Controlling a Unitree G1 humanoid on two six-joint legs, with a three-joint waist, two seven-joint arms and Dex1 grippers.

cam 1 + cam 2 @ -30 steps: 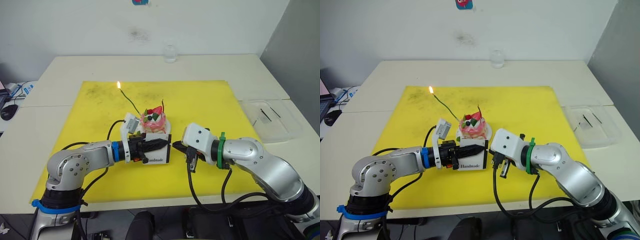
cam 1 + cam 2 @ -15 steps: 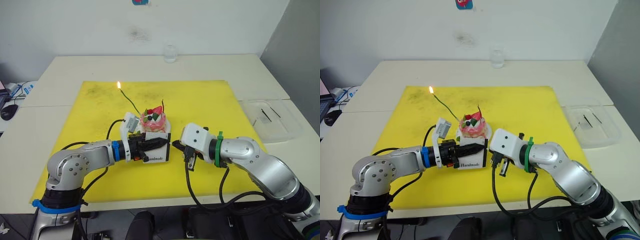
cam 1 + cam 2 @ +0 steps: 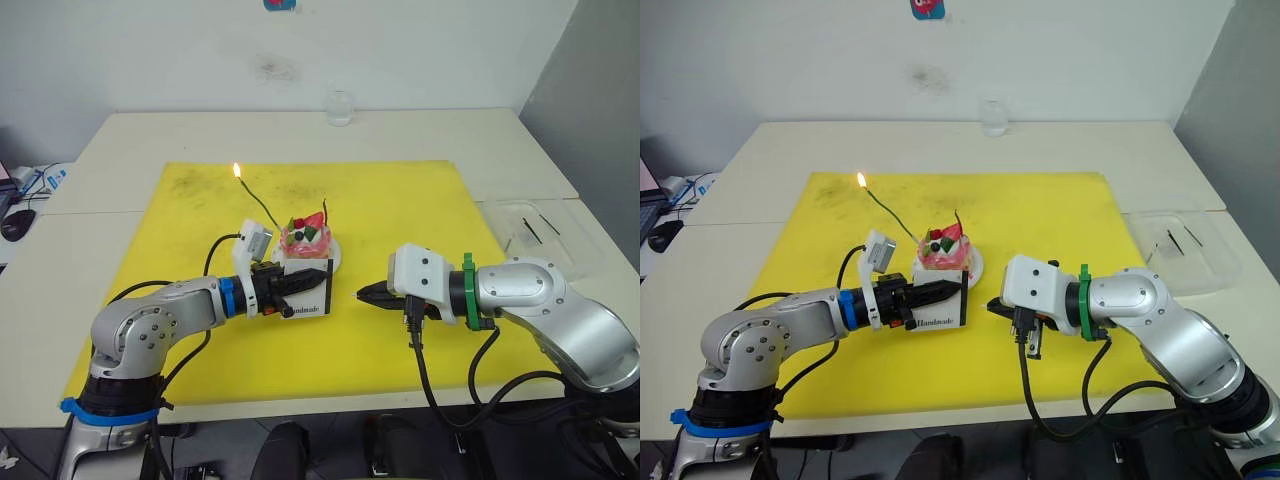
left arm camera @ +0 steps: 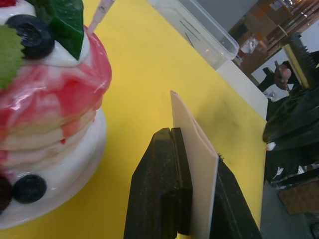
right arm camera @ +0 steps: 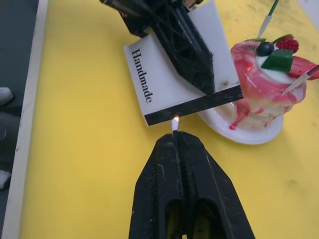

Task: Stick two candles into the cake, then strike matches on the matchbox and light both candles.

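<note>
The pink-and-white cake (image 3: pixel 307 240) stands on its white plate (image 3: pixel 336 262) on the yellow mat. Two candles are stuck in it: the green candle (image 3: pixel 262 207) leans left with a flame at its tip, and the dark red candle (image 3: pixel 326 213) is unlit. My left gripper (image 3: pixel 303 283) is shut on the white matchbox (image 3: pixel 314 298) and holds it upright just in front of the cake, black strip toward the right. A short way right of it, my right gripper (image 5: pixel 175 135) is shut on a match (image 5: pixel 175 124) whose tip burns with a small flame close to the strip.
A clear plastic tray (image 3: pixel 541 236) with a few dark matches sits on the table to the right of the yellow mat (image 3: pixel 400 200). A small glass (image 3: pixel 340 106) stands at the table's far edge. A dark mouse (image 3: pixel 15 222) lies at far left.
My right gripper has pulled away to the right from the matchbox, and its match tip now shows a flame. The left gripper has shifted the matchbox slightly left and up.
</note>
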